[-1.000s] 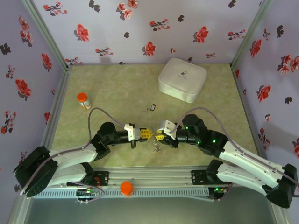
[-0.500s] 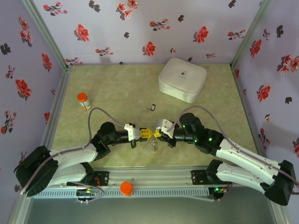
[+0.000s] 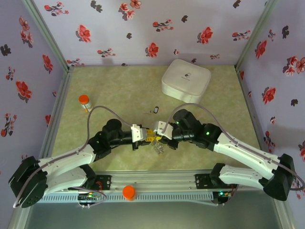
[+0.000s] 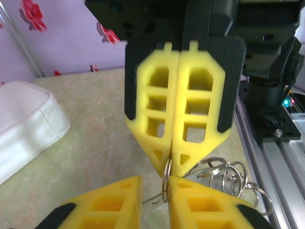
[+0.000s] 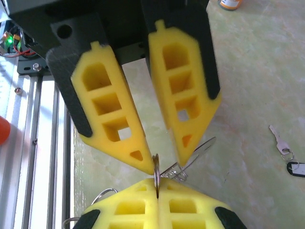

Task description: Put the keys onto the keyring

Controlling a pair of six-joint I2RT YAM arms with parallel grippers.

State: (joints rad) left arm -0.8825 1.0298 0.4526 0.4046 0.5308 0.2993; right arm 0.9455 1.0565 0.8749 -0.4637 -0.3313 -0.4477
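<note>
The right hand (image 5: 157,185) is squeezed tight shut. Its two yellow fingers (image 5: 190,208) pinch the edge of the thin shiny metal keyring (image 5: 156,167). The ring stands up straight out of the fingertips. A bunch of more small shiny rings (image 4: 224,172) is joined to it, just beside the hand and in the air above the surface.

The left hand (image 5: 163,161) points right at the right hand, tip to tip. Its fingers are a little way apart, so the gap is narrow. The edge of the keyring sits in that gap. I cannot tell if the left fingers touch the ring.

Farther out, past both hands, a tiny key with a black-and-silver head (image 5: 294,168) lies flat on the pale green surface (image 3: 119,90). It is well apart from the keyring.

Past the key, even farther from the hands, sits a rounded white square box (image 3: 186,81). Out on the left hand's side, well away, a small white bottle with an orange cap (image 3: 85,102) stands up.
</note>
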